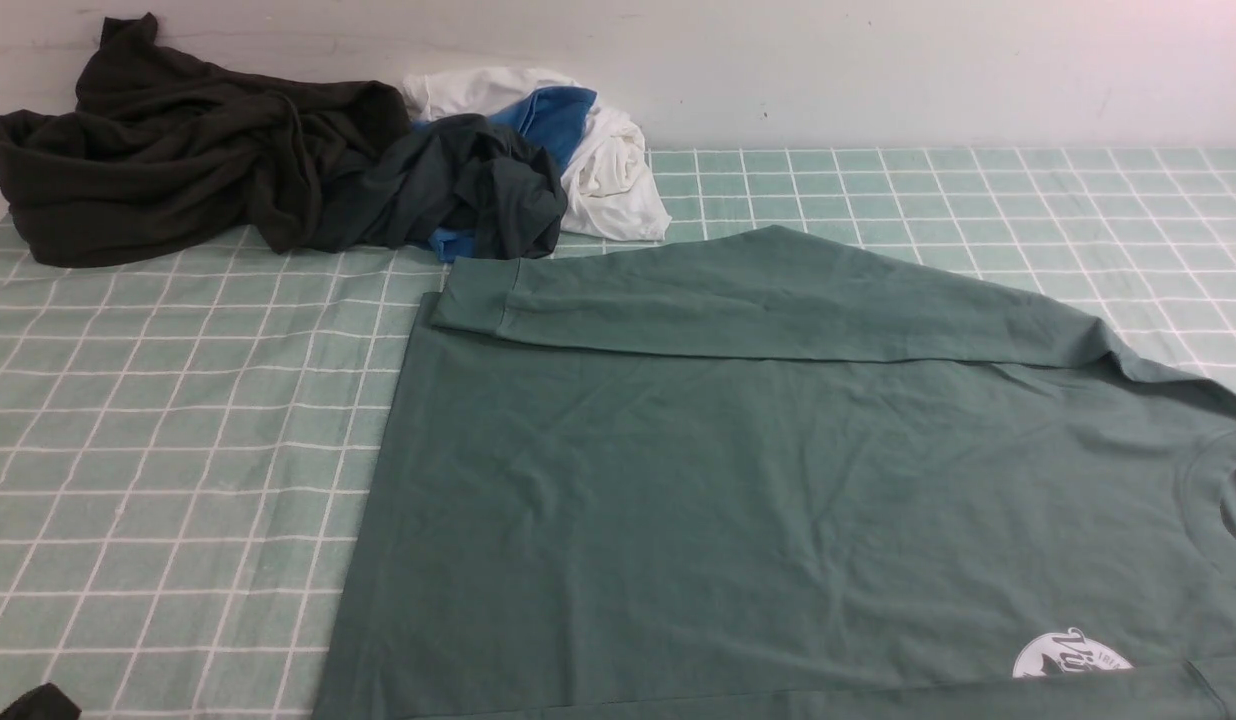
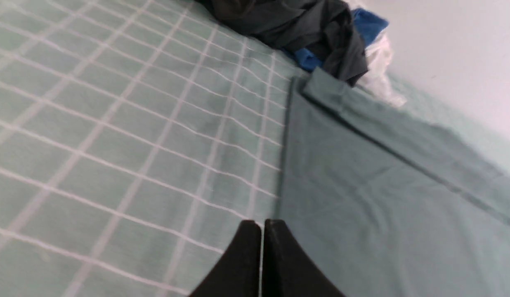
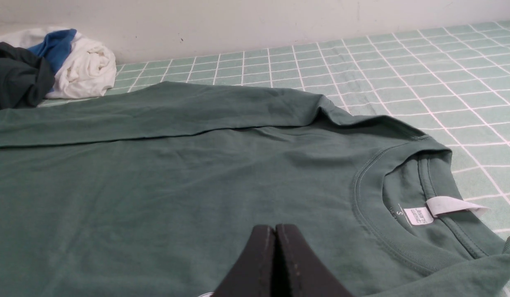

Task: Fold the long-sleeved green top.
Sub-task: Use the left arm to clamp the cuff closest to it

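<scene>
Front: top (image 1: 678, 480) flat on checked cloth (image 1: 178, 420), neck toward right, far sleeve (image 1: 758, 300) folded across body. White round logo (image 1: 1068, 655) at near right edge, script cut off, unreadable. Clothes pile (image 1: 278, 170) far left by wall. Bit of left gripper seen at near left corner.

Left wrist: left gripper (image 2: 261, 226) closed, empty, over cloth just beside top's hem edge.

Right wrist: right gripper (image 3: 275, 227) closed, empty, above chest near collar (image 3: 374, 173). Only here: neck label (image 3: 418, 215), "S" beside it; other print too small to read.
</scene>
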